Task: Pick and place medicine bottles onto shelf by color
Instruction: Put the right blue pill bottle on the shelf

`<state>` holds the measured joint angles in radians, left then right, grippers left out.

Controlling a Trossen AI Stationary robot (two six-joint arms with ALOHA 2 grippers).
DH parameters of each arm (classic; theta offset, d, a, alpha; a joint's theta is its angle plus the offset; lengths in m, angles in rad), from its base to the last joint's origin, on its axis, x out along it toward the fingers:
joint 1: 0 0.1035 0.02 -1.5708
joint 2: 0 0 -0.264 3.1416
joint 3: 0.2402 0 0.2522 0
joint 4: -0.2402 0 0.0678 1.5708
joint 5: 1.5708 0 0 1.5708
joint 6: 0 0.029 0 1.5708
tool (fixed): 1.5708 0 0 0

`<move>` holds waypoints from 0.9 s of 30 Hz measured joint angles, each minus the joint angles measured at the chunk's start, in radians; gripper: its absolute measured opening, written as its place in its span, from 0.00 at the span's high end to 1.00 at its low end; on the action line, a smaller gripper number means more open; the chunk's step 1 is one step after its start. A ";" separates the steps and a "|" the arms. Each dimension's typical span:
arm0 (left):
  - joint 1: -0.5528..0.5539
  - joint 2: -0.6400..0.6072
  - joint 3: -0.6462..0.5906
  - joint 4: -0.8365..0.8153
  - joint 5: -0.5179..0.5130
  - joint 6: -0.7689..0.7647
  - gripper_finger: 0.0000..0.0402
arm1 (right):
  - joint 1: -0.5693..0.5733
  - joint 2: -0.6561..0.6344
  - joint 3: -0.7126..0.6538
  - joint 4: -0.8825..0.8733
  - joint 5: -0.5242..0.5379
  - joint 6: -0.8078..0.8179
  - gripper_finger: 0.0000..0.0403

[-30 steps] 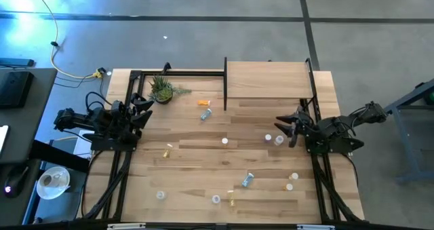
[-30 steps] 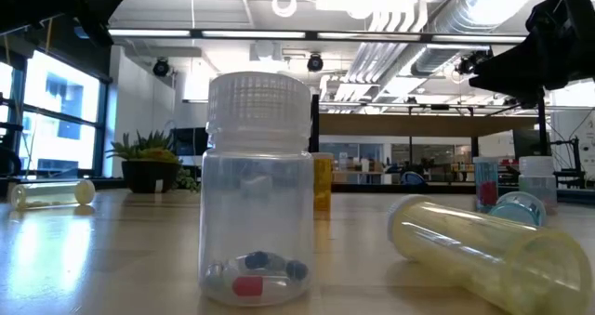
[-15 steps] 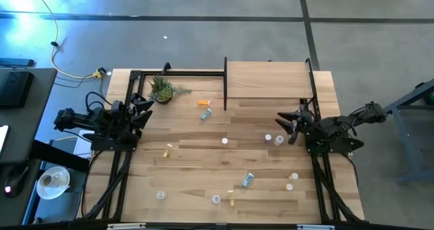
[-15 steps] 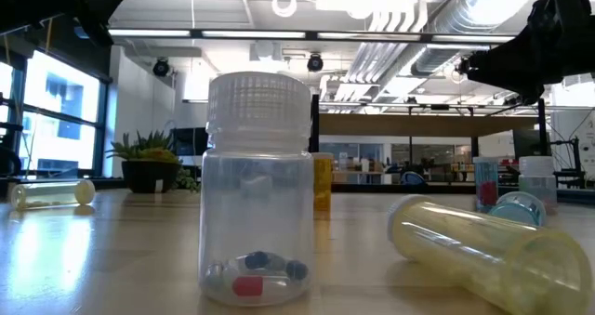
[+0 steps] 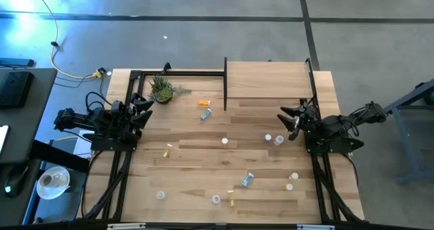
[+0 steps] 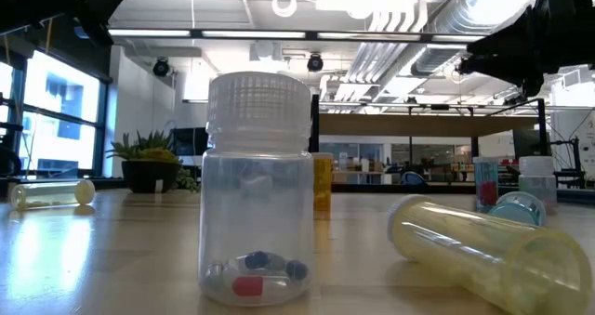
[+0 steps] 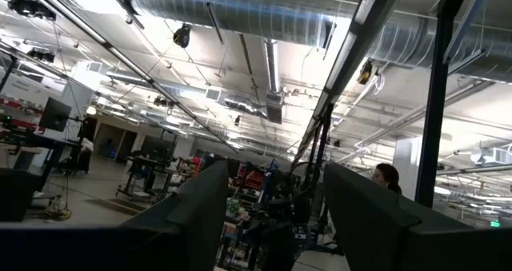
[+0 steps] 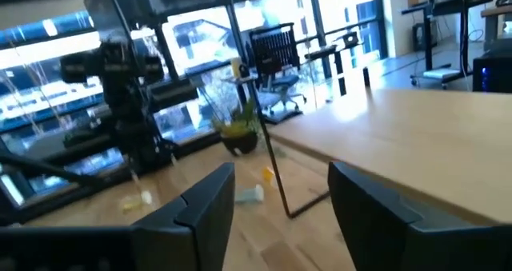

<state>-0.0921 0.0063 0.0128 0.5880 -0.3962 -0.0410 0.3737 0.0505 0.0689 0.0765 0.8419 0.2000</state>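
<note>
From above, the shelf (image 5: pixel 268 79) stood at the far right of the planked table (image 5: pixel 190 169), its pale board bare. The medicine bottles lay scattered over the table: an orange one (image 5: pixel 204 103) and a pale blue one (image 5: pixel 205 114) near the shelf's left leg, a yellow one (image 5: pixel 168 149) toward the left, a white-capped one (image 5: pixel 224 141) in the middle, two more (image 5: pixel 279 140) just left of the right gripper, a blue one (image 5: pixel 247 180) lying on its side nearer the front, and others along the near edge. A potted plant (image 5: pixel 162 89) sat at the far left. The left gripper (image 5: pixel 144 108) hovered at the table's left edge, fingers spread, holding nothing. The right gripper (image 5: pixel 290 118) hung at the right side, just near of the shelf, fingers apart and empty.

At table height, a clear bottle (image 6: pixel 259 187) stood upright close by with coloured pills at its bottom, and a yellowish bottle (image 6: pixel 479 247) lay on its side to its right. The plant (image 6: pixel 149 162) showed behind at left. A dark arm (image 6: pixel 525 41) reached in at the upper right.

The left wrist view looked up at ceiling ducts past spread fingers (image 7: pixel 198 203).

The right wrist view looked past parted fingers (image 8: pixel 210 197) over the shelf board (image 8: pixel 416 135) on the right toward the plant (image 8: pixel 239 135), with the orange and pale blue bottles (image 8: pixel 250 193) beside the shelf leg.
</note>
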 joint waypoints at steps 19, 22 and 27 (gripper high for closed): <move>0.000 0.000 0.000 -0.024 0.000 0.015 0.51 | 0.000 0.220 0.280 -0.256 -0.059 0.064 0.51; 0.000 0.000 0.000 -0.034 -0.002 0.041 0.51 | 0.000 0.282 0.345 -0.394 -0.067 0.156 0.51; 0.000 0.000 0.000 -0.060 -0.015 0.045 0.51 | 0.000 0.393 0.451 -0.628 -0.101 0.359 0.51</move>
<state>-0.0921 0.0063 0.0128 0.5276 -0.4112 0.0040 0.3733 0.4439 0.5194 -0.5513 0.7412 0.5587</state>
